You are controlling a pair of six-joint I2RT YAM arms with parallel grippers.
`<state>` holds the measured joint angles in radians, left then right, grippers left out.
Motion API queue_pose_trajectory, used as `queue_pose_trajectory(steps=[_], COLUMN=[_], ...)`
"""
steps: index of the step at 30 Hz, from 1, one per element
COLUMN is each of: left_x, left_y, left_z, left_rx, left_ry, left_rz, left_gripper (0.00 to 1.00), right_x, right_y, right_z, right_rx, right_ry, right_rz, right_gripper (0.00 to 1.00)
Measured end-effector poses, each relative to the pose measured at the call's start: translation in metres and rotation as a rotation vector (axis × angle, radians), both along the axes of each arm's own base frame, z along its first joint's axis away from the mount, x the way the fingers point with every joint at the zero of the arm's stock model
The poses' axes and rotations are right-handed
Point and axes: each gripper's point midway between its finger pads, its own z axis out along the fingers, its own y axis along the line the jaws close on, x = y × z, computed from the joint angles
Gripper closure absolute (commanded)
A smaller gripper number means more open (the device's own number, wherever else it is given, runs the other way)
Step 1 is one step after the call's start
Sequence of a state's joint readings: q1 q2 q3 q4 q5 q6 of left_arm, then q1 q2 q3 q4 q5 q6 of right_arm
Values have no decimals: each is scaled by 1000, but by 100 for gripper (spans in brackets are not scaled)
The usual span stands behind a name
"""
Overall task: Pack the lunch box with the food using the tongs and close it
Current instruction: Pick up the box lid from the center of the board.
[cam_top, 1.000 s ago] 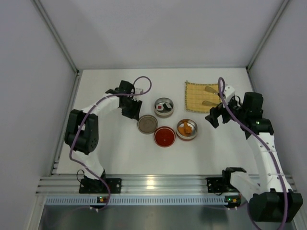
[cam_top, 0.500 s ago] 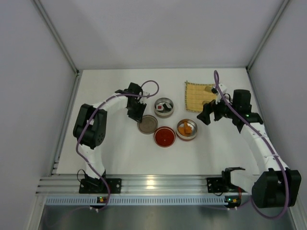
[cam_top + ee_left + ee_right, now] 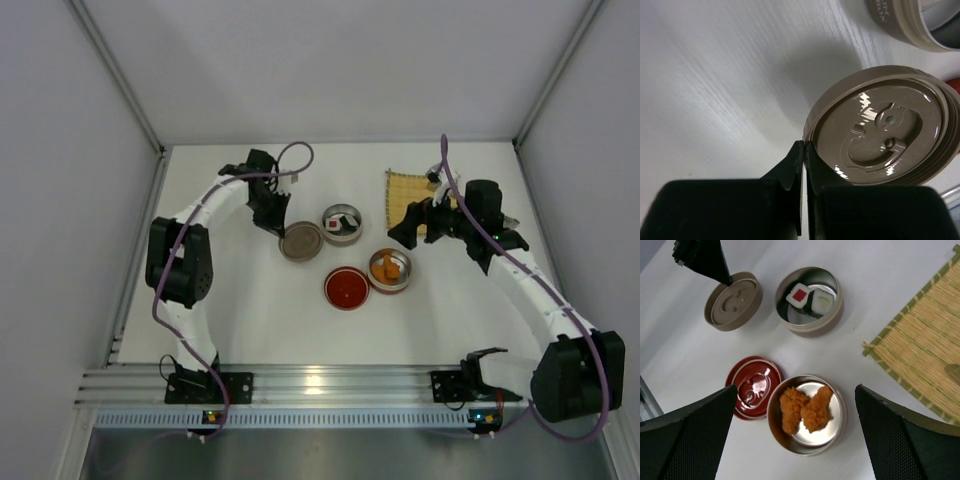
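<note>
**Desk:** White table [image 3: 250,310], grey walls. Where's the food?

**Photographer:** Two sushi rolls [image 3: 809,297] in the tan tin [image 3: 834,315]; two fried pieces [image 3: 805,410] in the steel tin [image 3: 841,426], beside a red lid [image 3: 754,386].

**Desk:** The tools?

**Photographer:** Left tool [image 3: 804,147] pinched closed at the tan lid [image 3: 880,130]'s rim; whether it grips it, I cannot tell. Right tool [image 3: 795,387] hangs above, spread wide, empty.

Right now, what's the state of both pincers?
Left pincer: closed, pinching the beige lid by its rim.
Right pincer: open, holding nothing.
</note>
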<state>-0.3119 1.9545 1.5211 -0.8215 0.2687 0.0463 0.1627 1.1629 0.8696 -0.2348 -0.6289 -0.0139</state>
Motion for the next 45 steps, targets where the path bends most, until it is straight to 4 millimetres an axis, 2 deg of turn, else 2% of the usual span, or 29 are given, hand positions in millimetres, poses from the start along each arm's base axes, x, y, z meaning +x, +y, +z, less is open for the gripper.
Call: queue_pose_trajectory(steps=[2, 4, 7, 11, 13, 15, 18, 20, 22, 25, 27, 30, 34, 39, 43, 45], left_x=[10, 9, -12, -44, -51, -48, -38, -36, -25, -19, -21, -36, -60, -72, -82, -86], left_y=[5, 5, -6, -21, -21, -17, 6, 11, 22, 29, 22, 5, -11, -26, -33, -35], left_z=[25, 49, 85, 111, 116, 118, 114, 122, 130, 144, 151, 153, 148, 168, 183, 186], left_rx=[-45, -95, -178, -276, -276, -233, -56, -67, -62, -132, -216, -374, -507, -644, -731, -753], left_ry=[-24, -42, -42, -8, 1, -22, -112, -113, -144, -140, -124, -45, 76, 107, 123, 129], left_rz=[-5, -33, -111, -201, -216, -216, -202, -182, -141, -93, -84, -101, -116, -159, -195, -204], left_gripper=[100, 100, 100, 100, 100, 100, 100, 100, 100, 100, 100, 100, 100, 100, 100, 100], right_x=[2, 4, 8, 3, 1, 3, 4, 4, 4, 2, 1, -6, -13, -20, -22, -26], right_y=[12, 24, 48, 80, 90, 96, 100, 101, 102, 102, 104, 109, 125, 150, 172, 180], right_z=[4, 4, -2, -15, -21, -26, -29, -25, -23, -20, -16, -8, 7, 23, 0, -3], right_rx=[40, 78, 147, 281, 350, 391, 420, 430, 431, 433, 449, 497, 597, 753, 816, 830], right_ry=[7, 27, 89, 222, 288, 334, 368, 358, 342, 334, 321, 326, 341, 432, 667, 728], right_rz=[3, 12, 38, 103, 126, 140, 154, 166, 175, 184, 200, 231, 283, 342, 320, 315], right_gripper=[1, 1, 2, 6, 8, 9, 9, 9, 9, 11, 13, 18, 17, 14, 16, 16])
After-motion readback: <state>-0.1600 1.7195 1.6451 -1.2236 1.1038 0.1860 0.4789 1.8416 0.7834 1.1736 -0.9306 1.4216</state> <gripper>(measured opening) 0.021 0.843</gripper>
